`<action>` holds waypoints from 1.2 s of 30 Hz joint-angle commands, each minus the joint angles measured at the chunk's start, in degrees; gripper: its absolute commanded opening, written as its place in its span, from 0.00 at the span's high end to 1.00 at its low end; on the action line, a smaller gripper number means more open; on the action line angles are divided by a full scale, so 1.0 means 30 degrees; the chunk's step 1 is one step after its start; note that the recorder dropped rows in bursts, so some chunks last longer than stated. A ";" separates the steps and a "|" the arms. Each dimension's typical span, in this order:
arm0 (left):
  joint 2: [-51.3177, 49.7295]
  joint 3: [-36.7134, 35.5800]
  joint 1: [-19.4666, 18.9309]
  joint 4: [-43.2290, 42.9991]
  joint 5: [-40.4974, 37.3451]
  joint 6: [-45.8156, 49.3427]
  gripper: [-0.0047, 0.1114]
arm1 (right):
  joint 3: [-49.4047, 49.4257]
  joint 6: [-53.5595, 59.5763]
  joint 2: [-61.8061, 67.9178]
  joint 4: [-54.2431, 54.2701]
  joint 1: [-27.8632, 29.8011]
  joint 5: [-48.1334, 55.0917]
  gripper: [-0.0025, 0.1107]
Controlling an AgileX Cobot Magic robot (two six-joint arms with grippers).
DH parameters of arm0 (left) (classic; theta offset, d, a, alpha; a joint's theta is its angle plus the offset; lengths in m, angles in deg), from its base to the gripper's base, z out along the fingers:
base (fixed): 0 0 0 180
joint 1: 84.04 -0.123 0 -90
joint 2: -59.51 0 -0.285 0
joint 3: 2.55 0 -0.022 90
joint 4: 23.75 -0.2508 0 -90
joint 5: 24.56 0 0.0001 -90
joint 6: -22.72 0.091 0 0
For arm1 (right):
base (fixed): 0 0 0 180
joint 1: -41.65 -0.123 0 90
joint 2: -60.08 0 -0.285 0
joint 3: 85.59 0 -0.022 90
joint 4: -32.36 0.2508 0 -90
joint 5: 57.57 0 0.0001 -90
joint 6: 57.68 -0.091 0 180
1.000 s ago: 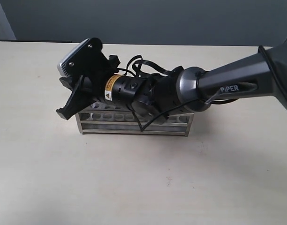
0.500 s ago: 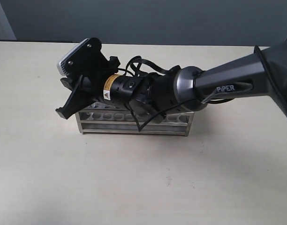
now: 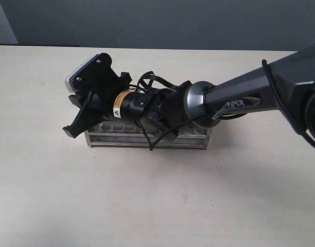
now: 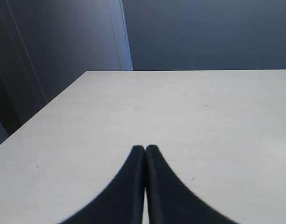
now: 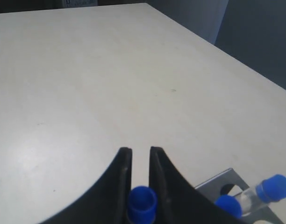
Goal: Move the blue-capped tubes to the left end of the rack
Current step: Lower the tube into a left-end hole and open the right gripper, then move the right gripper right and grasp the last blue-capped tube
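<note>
Pale bench [image 3: 198, 206] carries the rack [image 3: 121, 140], at whose 9 o'clock end the right claw [image 5: 140, 150], nearly closed, grips one blue-capped tube [image 5: 142, 201], two more tubes [image 5: 274, 186] seated just beside (fourth hidden), so the job looks partway done; left claw [image 4: 145, 149] pressed together, holding nothing.

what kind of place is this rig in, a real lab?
Probably a robot test bench rather than a working lab: a pale table, a plain grey wall, a steel test-tube rack, and a blue-capped tube held in the right gripper.
</note>
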 commanded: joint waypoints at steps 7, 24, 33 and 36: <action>0.0070 -0.0095 -0.0020 -0.0015 0.0225 -0.0070 0.96 | 0.0440 0.0002 -0.0062 0.0273 0.0190 0.1296 0.98; 0.0070 -0.0095 -0.0020 -0.0015 0.0225 -0.0070 0.96 | 0.0709 -0.0183 -0.0175 0.0303 0.0190 0.1439 0.57; 0.0070 -0.0095 -0.0020 -0.0015 0.0225 -0.0070 0.96 | 0.0709 -0.0034 -0.2058 0.0193 0.0118 0.1731 0.57; 0.0070 -0.0095 -0.0020 -0.0015 0.0225 -0.0070 0.96 | 0.0709 -0.0034 -0.2992 -0.0474 0.0118 0.2259 0.57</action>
